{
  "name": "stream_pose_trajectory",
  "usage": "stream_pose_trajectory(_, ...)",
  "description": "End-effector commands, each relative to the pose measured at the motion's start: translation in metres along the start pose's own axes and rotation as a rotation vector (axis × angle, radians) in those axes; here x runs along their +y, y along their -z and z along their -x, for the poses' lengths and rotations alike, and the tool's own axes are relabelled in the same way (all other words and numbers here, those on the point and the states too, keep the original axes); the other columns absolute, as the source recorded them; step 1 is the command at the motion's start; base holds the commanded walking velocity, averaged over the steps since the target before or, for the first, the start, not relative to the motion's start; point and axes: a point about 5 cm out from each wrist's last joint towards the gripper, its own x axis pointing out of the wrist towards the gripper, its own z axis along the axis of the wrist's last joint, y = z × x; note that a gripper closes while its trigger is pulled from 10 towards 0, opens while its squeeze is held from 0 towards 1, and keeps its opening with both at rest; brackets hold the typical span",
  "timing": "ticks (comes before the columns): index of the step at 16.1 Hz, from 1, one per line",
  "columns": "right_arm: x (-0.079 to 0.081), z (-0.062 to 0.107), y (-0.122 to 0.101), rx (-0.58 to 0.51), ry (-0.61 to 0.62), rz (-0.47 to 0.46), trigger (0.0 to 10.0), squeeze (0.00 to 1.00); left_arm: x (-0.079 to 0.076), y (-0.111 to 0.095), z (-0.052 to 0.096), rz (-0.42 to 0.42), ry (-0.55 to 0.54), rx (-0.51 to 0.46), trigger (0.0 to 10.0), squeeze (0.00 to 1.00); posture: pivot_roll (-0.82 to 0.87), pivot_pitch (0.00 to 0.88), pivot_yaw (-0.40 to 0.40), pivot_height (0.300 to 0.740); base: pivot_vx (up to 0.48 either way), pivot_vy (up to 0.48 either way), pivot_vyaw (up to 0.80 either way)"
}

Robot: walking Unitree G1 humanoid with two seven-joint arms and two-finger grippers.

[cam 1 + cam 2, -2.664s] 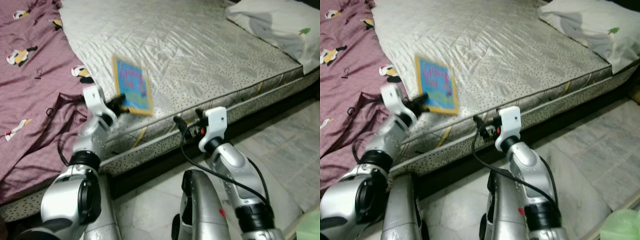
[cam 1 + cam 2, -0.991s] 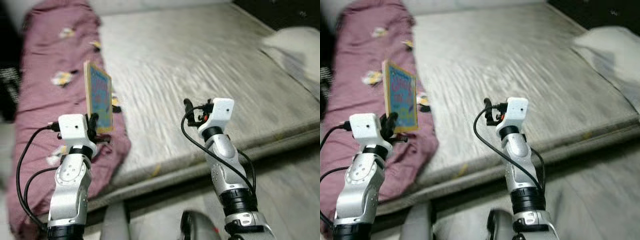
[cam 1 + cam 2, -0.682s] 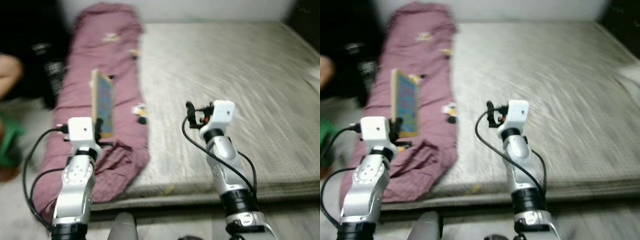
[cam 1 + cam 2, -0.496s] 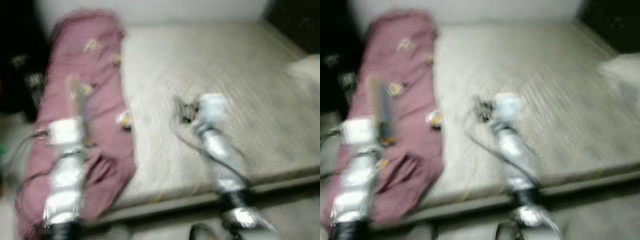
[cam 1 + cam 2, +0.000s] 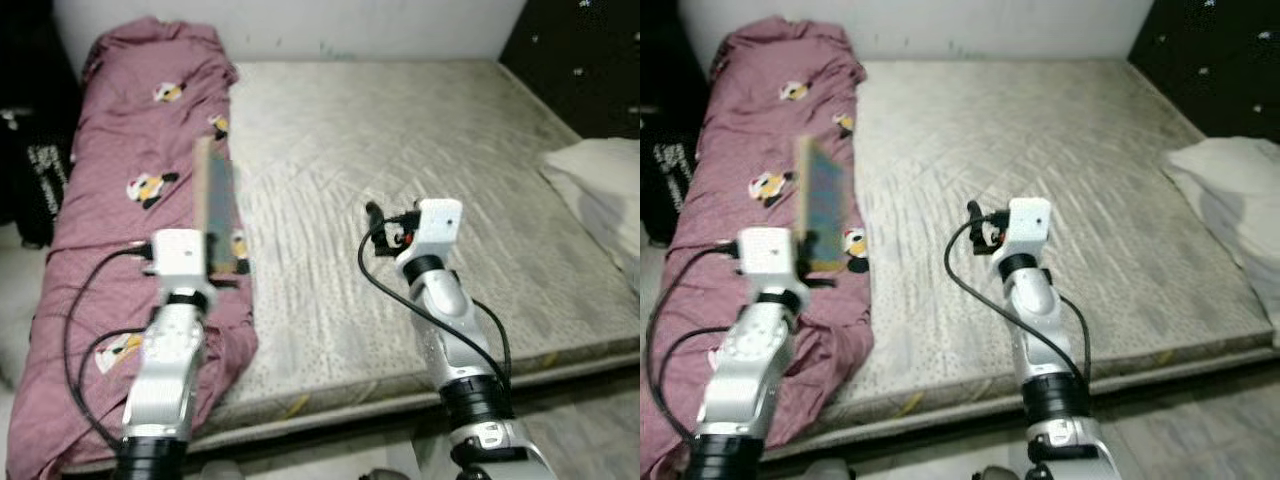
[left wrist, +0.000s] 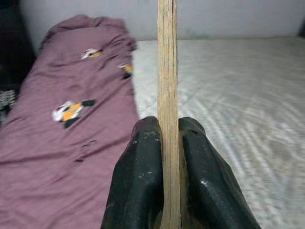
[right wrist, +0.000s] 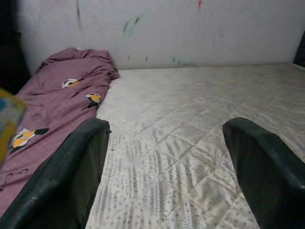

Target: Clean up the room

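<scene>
Head views: book (image 5: 216, 205) held upright, edge-on, above maroon blanket (image 5: 120, 150) at mattress (image 5: 400, 150) left side; cover blurred, writing unreadable. White pillow (image 5: 600, 190) seen at right.
Left wrist view: left gripper (image 6: 167, 143) clenched on book's edge.
Right wrist view: right gripper (image 7: 167, 157) spread wide, nothing held, over mattress; marked wall (image 7: 190, 28) seen behind.

blanket (image 5: 130, 180) on mattress (image 5: 420, 150) left side, pillow (image 5: 600, 190) right

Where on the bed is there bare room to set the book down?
The mattress is bare between the maroon blanket along its left side and the pillow at right. The left gripper holds the book over the blanket edge.
</scene>
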Motion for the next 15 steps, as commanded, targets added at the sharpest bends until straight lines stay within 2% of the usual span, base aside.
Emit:
stream_pose_trajectory(1,-0.0007,0.0007,0.0003,0.000,0.001,0.011,10.0,0.00,0.0043,-0.0067,-0.0004,-0.001,-0.016,-0.040,10.0,0.00,0.04,0.000,-0.048,0.740,0.000,0.000,0.00)
stream_pose_trajectory(2,0.0011,0.0011,-0.0006,-0.010,-0.022,0.028,10.0,0.00,0.0047,-0.0069,-0.0005,0.002,-0.019,-0.040,10.0,0.00,0.04,0.000,-0.048,0.740,0.000,0.000,0.00)
stream_pose_trajectory(4,0.0036,0.0004,-0.0008,-0.010,-0.035,0.068,10.0,0.00,0.0032,-0.0062,-0.0007,-0.010,-0.010,-0.040,10.0,0.00,0.04,0.000,-0.048,0.740,0.000,0.000,0.74)
stream_pose_trajectory(7,0.0010,-0.0001,-0.0011,-0.009,-0.021,0.053,10.0,0.00,0.0008,-0.0067,-0.0012,-0.008,0.002,-0.045,10.0,0.00,0.04,0.000,-0.049,0.740,0.000,0.000,0.73)
stream_pose_trajectory(10,0.0001,0.0000,-0.0005,-0.006,-0.014,0.049,10.0,0.00,0.0004,-0.0064,-0.0014,0.001,0.006,-0.045,10.0,0.00,0.03,0.000,-0.052,0.740,0.000,0.000,0.00)
stream_pose_trajectory(15,0.0004,-0.0002,0.0003,-0.001,-0.017,0.045,10.0,0.00,0.0003,-0.0066,-0.0009,0.005,0.006,-0.049,10.0,0.00,0.04,0.000,-0.053,0.740,0.000,-0.245,0.00)
